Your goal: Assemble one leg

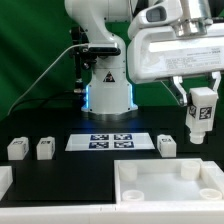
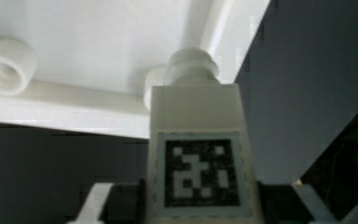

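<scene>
The fingers (image 1: 181, 96) are clamped on a leg (image 1: 201, 112) and hold it upright in the air, tag facing out and round stub end pointing down. Below them the white tray (image 1: 170, 172) lies on the dark surface (image 1: 60, 185). One spare leg (image 1: 166, 145) lies on the surface lower down, near them. Two others (image 1: 44, 148) lie well apart from them, beyond the marker board (image 1: 112, 141).

Smooth white plastic leg (image 1: 200, 110), matt black table (image 1: 62, 172)
</scene>
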{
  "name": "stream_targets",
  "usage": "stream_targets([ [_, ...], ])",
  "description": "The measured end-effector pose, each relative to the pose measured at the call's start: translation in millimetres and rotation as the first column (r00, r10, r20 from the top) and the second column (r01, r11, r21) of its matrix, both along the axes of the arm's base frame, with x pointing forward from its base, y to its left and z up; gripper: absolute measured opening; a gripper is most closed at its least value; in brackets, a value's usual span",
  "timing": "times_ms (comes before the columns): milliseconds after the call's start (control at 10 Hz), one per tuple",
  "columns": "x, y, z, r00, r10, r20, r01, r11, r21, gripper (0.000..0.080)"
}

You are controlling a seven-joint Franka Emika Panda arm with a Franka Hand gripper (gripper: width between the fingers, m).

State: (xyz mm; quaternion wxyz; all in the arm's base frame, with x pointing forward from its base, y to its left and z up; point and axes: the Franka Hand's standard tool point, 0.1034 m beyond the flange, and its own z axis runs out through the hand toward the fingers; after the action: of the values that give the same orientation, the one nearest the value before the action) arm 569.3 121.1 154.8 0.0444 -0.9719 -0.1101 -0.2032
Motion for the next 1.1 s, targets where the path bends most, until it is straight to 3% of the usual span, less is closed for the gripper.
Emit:
stream_targets([
  [400, 0.8, 1.8, -1.6, 1.000, 0.002, 0.012, -0.002, 1.000, 0.002, 0.0292],
  [600, 16.6, 7.1, -10.7, 0.998, -0.004, 0.065, 0.003, 1.000, 0.018, 0.0293],
  [800, 32.5, 17.7, -10.5, 0.994, -0.029, 0.102, 0.024, 0.999, 0.046, 0.0293],
  [1100, 32.2, 21.5, -10.1, 0.994, -0.017, 0.112, 0.012, 0.999, 0.044, 0.0293],
])
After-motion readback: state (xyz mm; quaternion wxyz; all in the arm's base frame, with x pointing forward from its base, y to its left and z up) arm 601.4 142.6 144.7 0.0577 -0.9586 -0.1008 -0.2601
